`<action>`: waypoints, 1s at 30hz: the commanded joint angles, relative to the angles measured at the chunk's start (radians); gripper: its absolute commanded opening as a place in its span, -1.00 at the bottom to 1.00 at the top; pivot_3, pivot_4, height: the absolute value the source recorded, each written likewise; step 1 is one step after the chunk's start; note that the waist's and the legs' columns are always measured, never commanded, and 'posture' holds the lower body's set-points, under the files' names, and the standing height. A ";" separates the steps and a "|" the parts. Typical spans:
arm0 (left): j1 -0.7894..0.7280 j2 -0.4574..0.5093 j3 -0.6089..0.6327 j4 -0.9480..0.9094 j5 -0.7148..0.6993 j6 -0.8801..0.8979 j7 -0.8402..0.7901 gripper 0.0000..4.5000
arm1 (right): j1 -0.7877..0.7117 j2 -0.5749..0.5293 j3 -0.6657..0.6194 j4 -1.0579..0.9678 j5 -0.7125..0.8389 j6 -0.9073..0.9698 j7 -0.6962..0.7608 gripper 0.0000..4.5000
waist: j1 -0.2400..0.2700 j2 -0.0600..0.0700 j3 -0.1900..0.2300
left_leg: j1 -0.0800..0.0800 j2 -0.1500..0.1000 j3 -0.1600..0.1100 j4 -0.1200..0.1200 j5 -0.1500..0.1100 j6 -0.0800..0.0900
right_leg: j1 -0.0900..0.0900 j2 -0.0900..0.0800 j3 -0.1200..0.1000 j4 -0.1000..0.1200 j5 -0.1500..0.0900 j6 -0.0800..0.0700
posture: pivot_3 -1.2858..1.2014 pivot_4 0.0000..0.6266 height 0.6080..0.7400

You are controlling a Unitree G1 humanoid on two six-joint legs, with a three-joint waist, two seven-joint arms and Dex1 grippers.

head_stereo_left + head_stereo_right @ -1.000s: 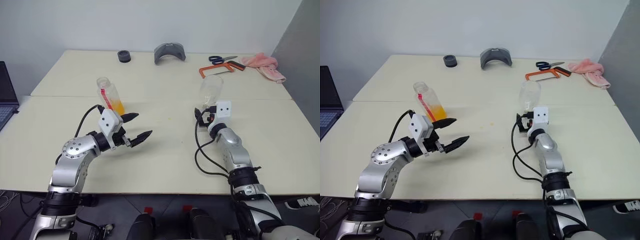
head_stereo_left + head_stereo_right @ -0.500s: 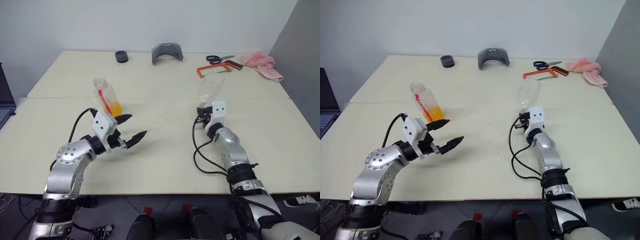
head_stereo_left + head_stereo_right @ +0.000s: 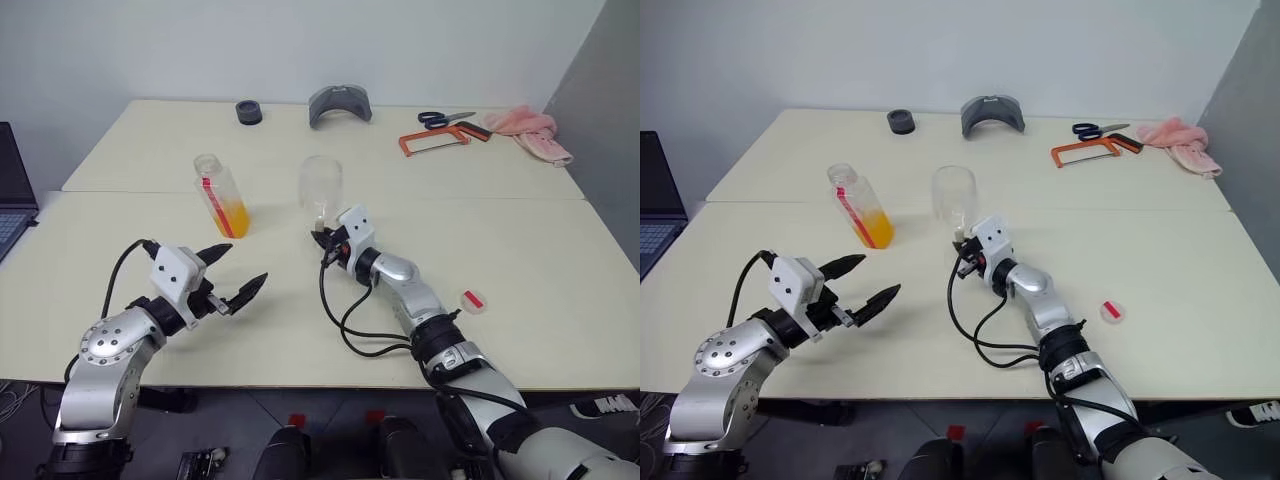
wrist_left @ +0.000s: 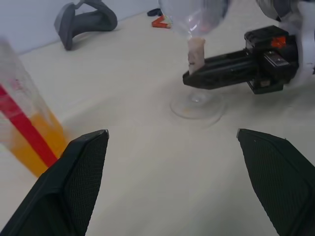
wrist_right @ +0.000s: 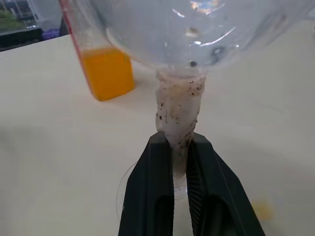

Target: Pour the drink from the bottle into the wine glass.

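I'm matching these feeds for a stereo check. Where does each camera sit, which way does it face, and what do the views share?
Left and right eye views: on the head, looking forward and down over the table; both arms show.
Left wrist view: along the open left end effector toward the wine glass and bottle.
Right wrist view: along the right end effector, shut on the glass stem.
All views share the wine glass and bottle.

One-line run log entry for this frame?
right pincer: shut on wine glass stem | left pincer: open, empty | bottle: uncapped, on table
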 commanded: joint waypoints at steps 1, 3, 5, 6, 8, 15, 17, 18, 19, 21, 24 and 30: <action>-0.005 0.014 0.042 0.009 -0.015 -0.031 -0.004 1.00 | -0.036 0.002 -0.003 0.023 -0.013 -0.063 0.015 -0.96 | -0.001 0.000 0.000 | 0.000 0.000 0.000 0.000 0.000 0.000 | 0.000 0.000 0.000 0.000 0.000 0.000 | 0.03 -0.52 1.00; -0.007 0.019 0.054 0.016 -0.021 -0.034 -0.009 1.00 | -0.035 0.001 -0.001 0.042 -0.025 -0.076 0.014 -0.96 | -0.002 0.000 0.000 | 0.000 0.000 0.000 0.000 0.000 0.000 | 0.000 0.001 0.000 0.000 0.000 0.000 | 0.03 -0.52 1.00; -0.008 0.022 0.061 0.019 -0.026 -0.036 -0.016 1.00 | -0.034 0.001 -0.001 0.054 -0.030 -0.084 0.016 -0.96 | -0.004 0.000 0.000 | 0.000 0.000 0.000 0.000 0.000 0.000 | 0.000 0.001 0.000 0.000 0.000 0.000 | 0.03 -0.52 1.00; -0.011 0.024 0.067 0.020 -0.031 -0.037 -0.020 1.00 | -0.033 0.002 -0.001 0.059 -0.031 -0.089 0.017 -0.96 | -0.004 0.000 0.000 | 0.000 0.000 0.000 0.000 0.000 0.000 | 0.000 0.001 0.000 0.000 0.000 0.000 | 0.03 -0.52 1.00; -0.016 0.033 0.082 0.011 -0.052 -0.023 -0.030 1.00 | -0.032 0.003 -0.002 0.068 -0.033 -0.096 0.018 -0.96 | -0.004 0.000 0.000 | 0.000 0.000 0.000 0.000 0.000 0.000 | 0.000 0.001 0.000 0.000 0.000 0.000 | 0.03 -0.52 1.00; -0.065 0.062 0.078 -0.024 -0.085 0.018 -0.021 1.00 | -0.026 0.011 -0.015 0.068 -0.023 -0.093 0.031 -0.36 | -0.003 0.000 0.000 | 0.000 0.000 0.000 0.000 0.000 0.000 | 0.000 0.001 0.000 0.000 0.000 0.000 | 0.03 -0.52 1.00; -0.085 0.064 0.073 -0.025 -0.084 0.023 -0.015 1.00 | -0.023 0.012 -0.015 0.063 -0.020 -0.091 0.037 -0.05 | -0.003 0.000 0.000 | 0.000 0.000 0.000 0.000 0.000 0.000 | 0.000 0.001 0.000 0.000 0.000 0.000 | 0.03 -0.52 1.00; -0.099 0.062 0.072 -0.025 -0.087 0.030 -0.010 1.00 | -0.020 0.012 -0.014 0.058 -0.020 -0.090 0.038 0.10 | -0.004 0.000 0.000 | 0.000 0.000 0.000 0.000 0.000 0.000 | 0.000 0.001 0.000 0.000 0.000 0.000 | 0.03 -0.52 1.00; -0.111 0.060 0.070 -0.025 -0.089 0.035 -0.007 1.00 | -0.017 0.012 -0.013 0.053 -0.020 -0.090 0.039 0.27 | -0.004 0.000 0.000 | 0.000 0.000 0.000 0.000 0.000 0.000 | 0.000 0.001 0.000 0.000 0.000 0.000 | 0.03 -0.52 1.00; -0.129 0.059 0.063 -0.027 -0.086 0.041 -0.003 1.00 | -0.008 0.013 -0.011 0.039 -0.020 -0.086 0.042 0.59 | -0.004 0.000 0.000 | 0.000 0.000 0.000 0.000 0.000 0.000 | 0.000 0.001 0.000 0.000 0.000 0.000 | 0.03 -0.52 1.00; -0.148 0.053 0.060 -0.041 -0.095 0.060 0.005 1.00 | 0.012 0.012 -0.005 0.011 -0.021 -0.078 0.048 0.99 | -0.004 0.000 0.000 | 0.000 0.000 0.000 0.000 0.000 0.000 | 0.000 0.001 0.000 0.000 0.000 0.000 | 0.03 -0.52 1.00; -0.168 0.050 0.060 -0.066 -0.109 0.088 0.022 1.00 | 0.057 -0.001 0.000 -0.068 -0.019 -0.045 0.068 0.99 | -0.004 0.000 0.000 | 0.000 0.000 0.000 0.000 0.000 0.000 | 0.000 0.001 0.000 0.000 0.000 0.000 | 0.03 -0.52 1.00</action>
